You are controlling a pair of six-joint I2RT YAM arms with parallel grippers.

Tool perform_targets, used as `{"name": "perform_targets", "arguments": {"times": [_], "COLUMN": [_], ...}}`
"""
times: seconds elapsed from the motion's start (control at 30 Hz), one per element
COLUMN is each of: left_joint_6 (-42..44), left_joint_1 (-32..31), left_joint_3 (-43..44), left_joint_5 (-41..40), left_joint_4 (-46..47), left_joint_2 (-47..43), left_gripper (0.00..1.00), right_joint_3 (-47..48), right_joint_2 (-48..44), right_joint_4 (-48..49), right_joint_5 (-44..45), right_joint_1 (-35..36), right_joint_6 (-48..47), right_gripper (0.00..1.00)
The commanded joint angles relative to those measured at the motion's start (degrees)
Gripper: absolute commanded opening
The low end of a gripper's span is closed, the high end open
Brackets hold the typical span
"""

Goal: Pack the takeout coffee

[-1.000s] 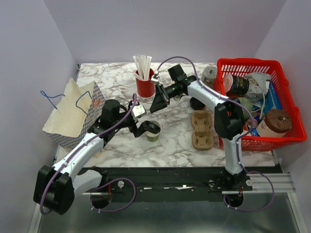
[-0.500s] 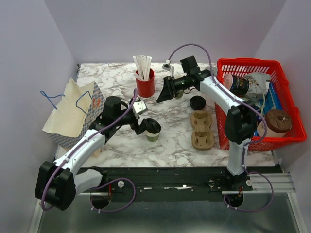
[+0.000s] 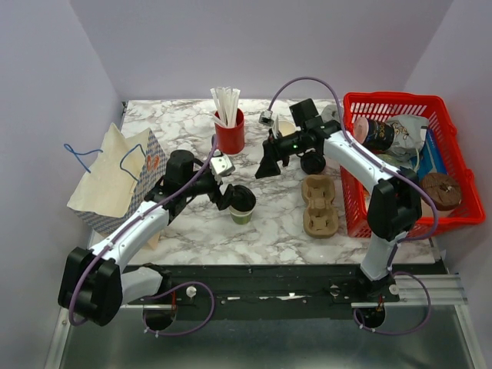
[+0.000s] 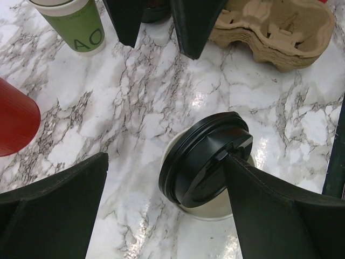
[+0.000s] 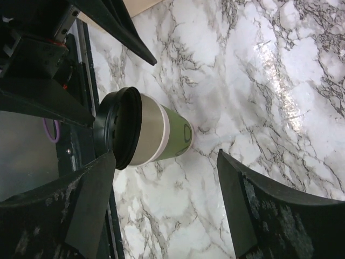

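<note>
- Black plastic, the lid [image 4: 207,162] is set on the small paper cup [image 5: 161,135], cream with a green band. The cup is stood upright near the middle of the marble tabletop [image 3: 269,227].
- From the left wrist the lid is seen slightly askew, with a crescent of cream rim left uncovered. It is judged not yet snapped home.
- The left gripper [image 4: 166,161] is held over the cup, its jaws spread wide and released. One finger is at the lid's edge, but contact cannot be told.
- To finish the step well, the lid should be pressed down evenly all round while the cup is steadied, so that nothing is tipped or crushed.
- The right gripper [image 5: 166,155] is poised above and beyond the cup, its jaws open and empty. The two grippers are close, so a clash is to be guarded against.
- The brown pulp tray [image 3: 319,206] is laid to the right, apart from the cup.
- Farther back, a red cup [image 3: 229,140] of white straws [image 3: 225,104] and a second green-banded cup [image 4: 75,27] are stood within a careless sweep.
- A paper bag [image 3: 108,184] is laid at the left edge, and a red basket [image 3: 392,98] at the right.
</note>
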Motion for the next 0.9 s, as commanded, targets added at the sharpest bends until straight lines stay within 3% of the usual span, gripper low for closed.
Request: {"name": "perform_targets", "arguments": {"times": [0.0, 0.4, 0.87], "left_joint_6": [-2.9, -6.4, -9.0], "left_joint_1": [-0.3, -0.3, -0.4], "left_joint_3": [1.8, 1.3, 6.0], "left_joint_5": [2.7, 2.6, 4.9], "left_joint_4": [4.6, 5.1, 3.3], "left_joint_2": [1.5, 2.7, 8.5], "left_gripper": [0.95, 0.95, 0.92], "right_joint_3": [-1.2, -2.2, -1.4], "right_joint_2": [-0.7, 1.4, 4.3], "right_joint_4": [-0.3, -0.3, -0.3], "right_joint_5": [0.1, -3.4, -1.5], "right_joint_1": [1.6, 3.3, 4.1], "right_joint_6": [-3.8, -3.0, -2.2], "right_gripper": [0.85, 0.77, 0.75]}}
